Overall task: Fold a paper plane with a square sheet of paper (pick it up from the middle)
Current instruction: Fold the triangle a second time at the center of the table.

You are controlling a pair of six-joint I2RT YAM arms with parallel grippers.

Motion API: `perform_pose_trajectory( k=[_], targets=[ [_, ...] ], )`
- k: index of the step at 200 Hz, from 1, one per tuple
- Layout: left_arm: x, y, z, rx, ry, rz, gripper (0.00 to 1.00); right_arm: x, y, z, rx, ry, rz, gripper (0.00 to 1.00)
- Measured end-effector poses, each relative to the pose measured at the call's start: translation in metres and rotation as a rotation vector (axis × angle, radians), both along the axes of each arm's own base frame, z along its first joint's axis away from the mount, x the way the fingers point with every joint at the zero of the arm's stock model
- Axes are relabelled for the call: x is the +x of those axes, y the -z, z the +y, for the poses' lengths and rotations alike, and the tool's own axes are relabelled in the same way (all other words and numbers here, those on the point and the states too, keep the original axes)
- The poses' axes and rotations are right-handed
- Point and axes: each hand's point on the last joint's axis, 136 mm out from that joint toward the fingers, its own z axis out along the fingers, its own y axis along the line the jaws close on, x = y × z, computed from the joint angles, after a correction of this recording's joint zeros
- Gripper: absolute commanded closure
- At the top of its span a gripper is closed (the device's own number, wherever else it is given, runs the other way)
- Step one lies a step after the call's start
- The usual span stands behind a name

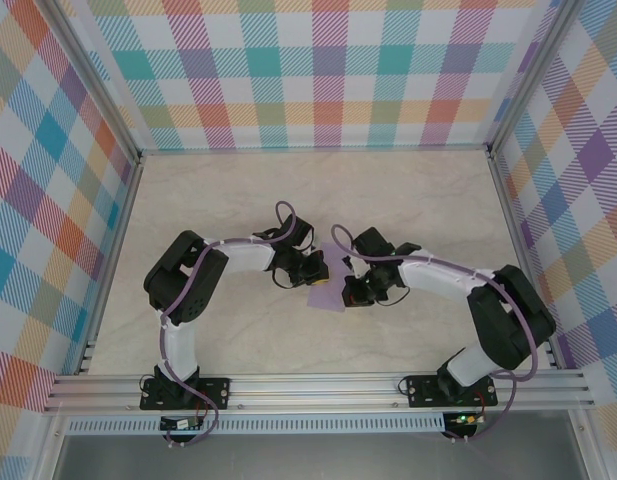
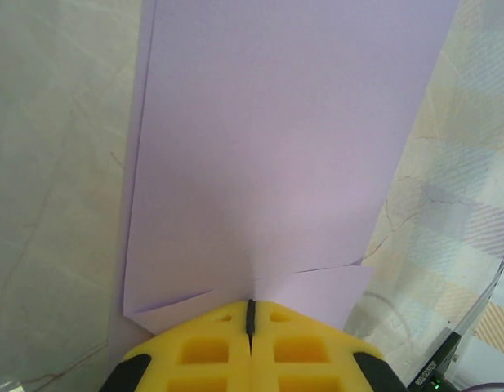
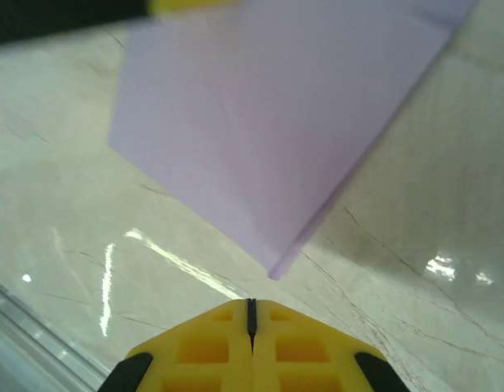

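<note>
Left wrist: left claw [image 2: 252, 306] pinches sheet [image 2: 276, 147], its length running straight ahead; right claw [image 3: 252, 304] closed.

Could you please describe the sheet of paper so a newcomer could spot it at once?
On the pale marbled table, look to the middle. Between the left gripper and the right gripper is the sheet of paper, its edge pinched by the left gripper. It alone is flat and pale lavender amid black-and-yellow parts.
</note>
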Motion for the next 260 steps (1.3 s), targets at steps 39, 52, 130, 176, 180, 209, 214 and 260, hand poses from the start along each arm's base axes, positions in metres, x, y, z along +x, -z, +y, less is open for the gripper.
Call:
perform_pose_trajectory(
  k=[39, 52, 130, 176, 180, 209, 214, 260],
  targets=[
    [0.000, 0.000, 0.000, -0.008, 0.001, -0.007, 1.00, 0.027, -0.009, 0.012, 0.045, 0.073, -0.040, 0.92],
    [0.000, -0.001, -0.001, -0.012, 0.002, -0.011, 1.00, 0.033, -0.005, 0.010, 0.045, 0.116, -0.027, 0.83],
    [0.000, -0.002, -0.002, -0.021, 0.004, -0.014, 0.99, 0.073, 0.016, -0.016, 0.051, 0.260, 0.012, 0.57],
    [0.000, -0.003, -0.002, -0.026, 0.002, -0.019, 0.94, 0.078, 0.023, -0.011, 0.074, 0.236, 0.041, 0.61],
    [0.000, -0.003, -0.002, -0.027, 0.002, -0.020, 0.94, 0.078, 0.023, -0.010, 0.076, 0.232, 0.044, 0.62],
    [0.000, -0.003, -0.002, -0.030, 0.002, -0.024, 0.93, 0.075, 0.024, -0.006, 0.100, 0.213, 0.063, 0.64],
    [0.000, -0.003, -0.002, -0.030, 0.002, -0.024, 0.93, 0.075, 0.024, -0.005, 0.104, 0.210, 0.065, 0.64],
    [0.000, -0.003, -0.002, -0.030, 0.002, -0.024, 0.93, 0.070, 0.021, 0.000, 0.139, 0.179, 0.081, 0.69]
  ],
)
